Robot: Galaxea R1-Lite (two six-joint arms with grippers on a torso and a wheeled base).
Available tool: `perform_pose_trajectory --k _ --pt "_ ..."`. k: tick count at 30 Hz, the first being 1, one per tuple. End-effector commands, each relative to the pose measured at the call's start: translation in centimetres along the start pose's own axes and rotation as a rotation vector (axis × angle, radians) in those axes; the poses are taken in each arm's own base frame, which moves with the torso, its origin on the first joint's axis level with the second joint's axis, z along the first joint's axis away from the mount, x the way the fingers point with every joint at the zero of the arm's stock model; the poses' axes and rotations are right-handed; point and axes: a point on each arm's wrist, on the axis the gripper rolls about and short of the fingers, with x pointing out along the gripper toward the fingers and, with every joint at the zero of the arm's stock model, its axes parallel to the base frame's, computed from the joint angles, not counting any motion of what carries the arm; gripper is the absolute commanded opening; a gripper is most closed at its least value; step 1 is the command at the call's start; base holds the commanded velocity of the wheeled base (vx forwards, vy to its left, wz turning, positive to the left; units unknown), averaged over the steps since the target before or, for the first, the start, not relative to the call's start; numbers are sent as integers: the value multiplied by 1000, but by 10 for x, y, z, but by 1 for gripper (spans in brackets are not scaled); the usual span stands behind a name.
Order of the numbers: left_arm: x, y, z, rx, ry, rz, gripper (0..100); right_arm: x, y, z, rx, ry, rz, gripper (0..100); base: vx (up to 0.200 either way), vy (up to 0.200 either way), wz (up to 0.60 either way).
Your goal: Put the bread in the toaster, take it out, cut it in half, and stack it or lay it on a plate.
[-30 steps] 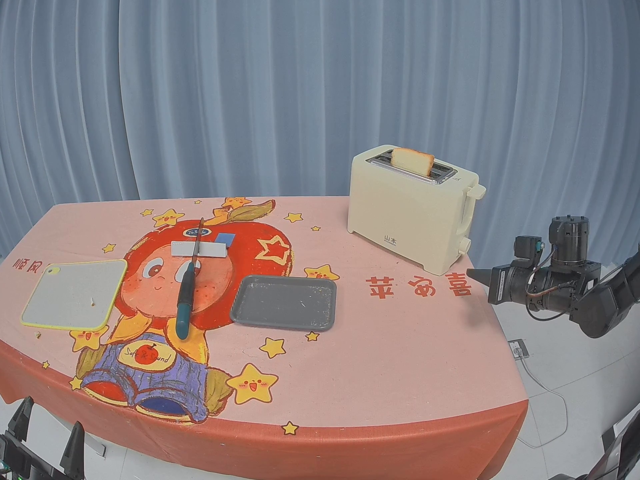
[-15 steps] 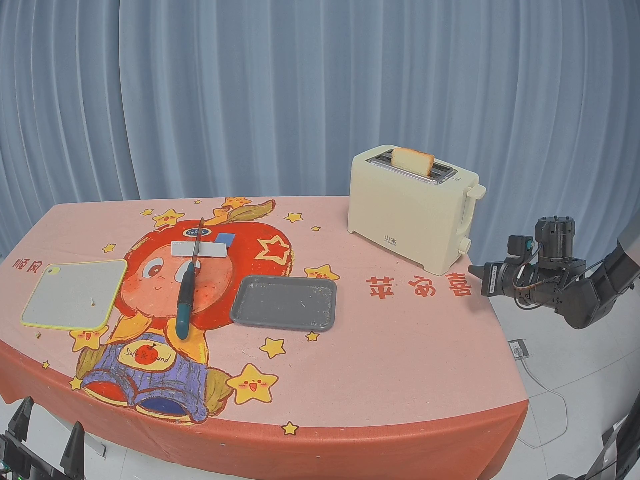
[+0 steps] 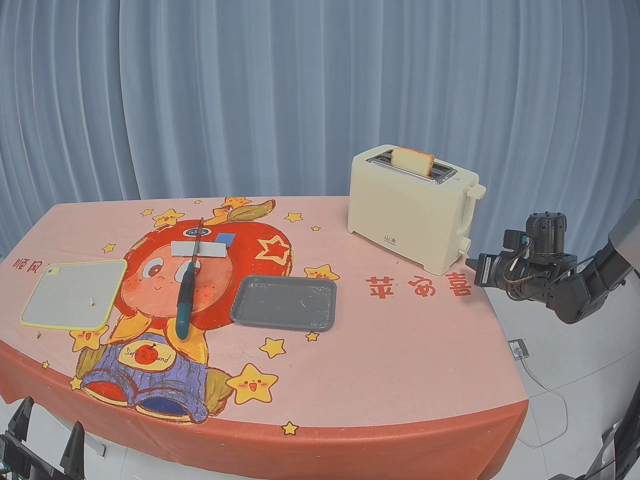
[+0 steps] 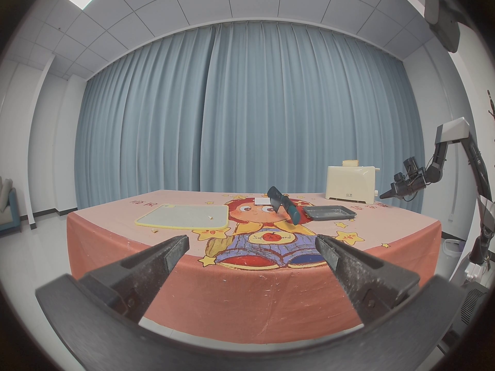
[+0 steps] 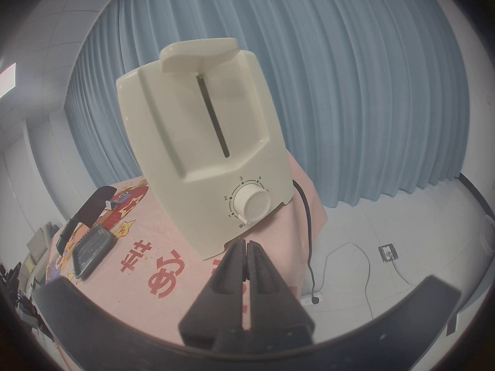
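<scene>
- The right end effector [image 3: 471, 261] has its two fingers pressed tight together, with nothing between them. It hangs in the air just past the side edge of the counter [image 3: 400, 368].
- Right in front of its tip is the end of the toaster [image 3: 407, 211] that has the round dial [image 5: 249, 203] (the tip is near the dial but not touching it). Above the dial, the lever [image 5: 198, 53] sits at the top of its slot.
- The bread [image 3: 411, 161] stands up in the toaster, poking out of the top, higher than this end effector and farther off.
- Past the toaster lies a grey plate [image 3: 283, 301], flat on the counter. Beyond that is the knife [image 3: 185, 295], and farthest away is the cutting board [image 3: 75, 293].
- The left end effector [image 4: 252, 243] is low, in front of the counter's near edge, well apart from the right one. Its fingers are spread wide and hold nothing. The cutting board is the closest thing to it.
</scene>
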Motion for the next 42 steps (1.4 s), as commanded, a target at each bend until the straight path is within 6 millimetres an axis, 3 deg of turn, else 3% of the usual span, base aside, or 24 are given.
perform_pose_trajectory --k 1,42 --pt "1 0 -5 0 17 1 100 6 -1 -4 3 12 -6 0 0 0 0" --pt "1 0 -5 0 17 1 100 10 4 -1 10 1 9 0 0 0 0"
